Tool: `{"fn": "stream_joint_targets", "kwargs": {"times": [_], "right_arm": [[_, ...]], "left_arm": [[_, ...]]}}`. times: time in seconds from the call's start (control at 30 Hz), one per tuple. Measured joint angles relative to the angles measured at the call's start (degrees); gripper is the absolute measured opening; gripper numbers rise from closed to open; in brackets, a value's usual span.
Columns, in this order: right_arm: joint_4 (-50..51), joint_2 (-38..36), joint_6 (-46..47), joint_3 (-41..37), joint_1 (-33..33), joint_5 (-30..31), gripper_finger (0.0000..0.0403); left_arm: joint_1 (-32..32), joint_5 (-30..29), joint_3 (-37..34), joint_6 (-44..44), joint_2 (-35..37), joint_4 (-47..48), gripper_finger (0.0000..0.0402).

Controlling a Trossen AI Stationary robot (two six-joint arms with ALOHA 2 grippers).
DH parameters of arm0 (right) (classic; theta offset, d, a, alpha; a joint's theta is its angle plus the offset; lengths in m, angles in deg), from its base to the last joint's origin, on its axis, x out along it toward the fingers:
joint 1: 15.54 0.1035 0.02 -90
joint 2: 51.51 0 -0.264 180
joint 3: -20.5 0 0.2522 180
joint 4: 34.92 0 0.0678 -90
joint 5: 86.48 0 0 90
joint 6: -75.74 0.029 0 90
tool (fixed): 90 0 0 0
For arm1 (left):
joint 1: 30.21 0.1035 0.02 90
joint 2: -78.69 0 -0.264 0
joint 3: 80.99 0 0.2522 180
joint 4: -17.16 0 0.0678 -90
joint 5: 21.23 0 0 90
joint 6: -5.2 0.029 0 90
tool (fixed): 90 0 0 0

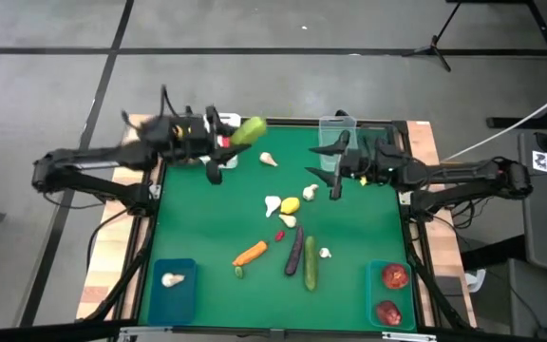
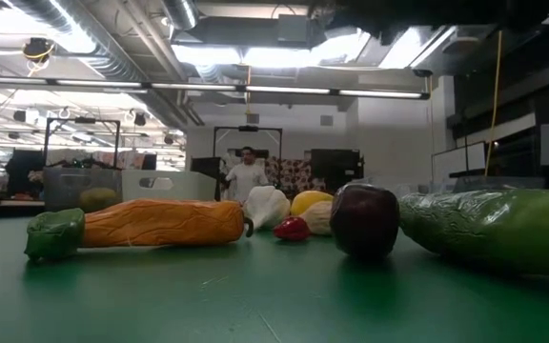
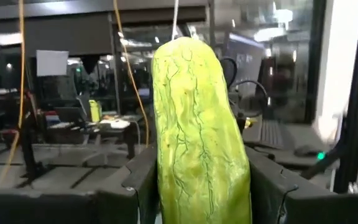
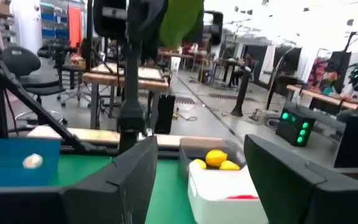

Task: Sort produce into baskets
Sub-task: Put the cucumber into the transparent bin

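Between the left gripper's (image 3: 201, 199) fingers stands a clamped green cucumber (image 3: 197, 130); the right fingers (image 4: 126, 180) seemingly gape empty.

The table (image 1: 207, 285) has a green top with wooden strips along both sides. Below and between the two claws lies a loose cluster: a yellow lemon (image 1: 291, 204), white garlic bulbs (image 1: 273, 204) beside it, a small red chili (image 1: 279, 235), an orange carrot (image 1: 250, 253), a dark purple eggplant (image 1: 294, 252) and a green cucumber (image 1: 310, 263). Another garlic bulb (image 1: 269, 160) lies just right of the left claw (image 1: 240, 133). A clear bin (image 1: 336, 138) stands right by the right claw (image 1: 334, 171). Far from both claws, at the near edge, sit a teal bin (image 1: 172, 302) holding garlic on the left and another teal bin (image 1: 373, 285) holding two red fruits (image 1: 394, 276) on the right.
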Motion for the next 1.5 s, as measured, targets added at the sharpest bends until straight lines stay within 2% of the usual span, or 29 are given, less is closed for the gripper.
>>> {"fn": "stream_joint_targets", "kwargs": {"times": [0.1, 0.2, 0.3, 0.4, 0.57, 0.73, 0.87, 1.13, 1.5], "right_arm": [[-5.1, 4.4, -0.3, -0.2, 0.1, -0.2, 0.0239], [-10.1, 8.4, 0.1, 1.7, 0.1, 0.0, 0.0239], [-9.3, 13.0, 2.0, 5.1, 0.1, -0.1, 0.0239], [-9.4, 16.8, 3.2, 9.8, 0.1, -2.7, 0.024], [-5.1, 21.2, 3.0, 16.6, 0.1, -3.6, 0.0284], [0.6, 21.2, 3.0, 20.3, 0.3, -4.5, 0.0346], [1.5, 21.2, 3.1, 21.5, 0.5, -4.9, 0.0369], [0.6, 23.0, 6.6, 24.4, 0.5, -10.2, 0.0363], [1.0, 27.1, 7.4, 28.5, 0.6, -11.6, 0.0339]], "left_arm": [[-1.0, -0.9, -12.5, -5.3, -0.4, -16.4, 0.0166], [-2.3, -2.5, -20.1, -8.7, -2.9, -32.2, 0.0166], [-3.6, -4.5, -23.5, -10.1, -7.3, -40.3, 0.0166], [-4.8, -4.7, -23.4, -10.1, -11.4, -46.6, 0.0166], [-5.9, -4.7, -23.4, -9.1, -17.0, -51.3, 0.0166], [-6.1, -4.8, -23.3, -7.1, -17.7, -51.9, 0.0166], [-6.1, -4.8, -23.3, -6.8, -17.6, -53.5, 0.0166], [-6.8, -4.9, -23.3, -4.6, -18.3, -55.9, 0.0166], [-8.0, -4.9, -20.8, -3.2, -23.4, -58.0, 0.0166]]}}
